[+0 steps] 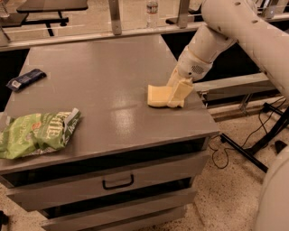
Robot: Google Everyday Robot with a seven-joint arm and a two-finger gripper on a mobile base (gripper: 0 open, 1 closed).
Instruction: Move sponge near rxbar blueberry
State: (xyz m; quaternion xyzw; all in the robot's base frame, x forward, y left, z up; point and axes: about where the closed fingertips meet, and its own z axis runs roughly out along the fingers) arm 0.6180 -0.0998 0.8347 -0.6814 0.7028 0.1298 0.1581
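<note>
The pale yellow sponge (158,95) lies flat on the grey table (108,63), near its right edge. My gripper (179,94) hangs from the white arm and is down at the sponge's right end, covering that end. The rxbar blueberry (26,79), a flat dark navy bar with a white patch, lies at the table's far left edge, well apart from the sponge.
A large green chip bag (38,132) lies at the table's front left corner. Drawers with a dark handle (118,182) are under the tabletop. A bottle (152,6) stands behind the table. Metal frames and cables (253,149) are on the floor at right.
</note>
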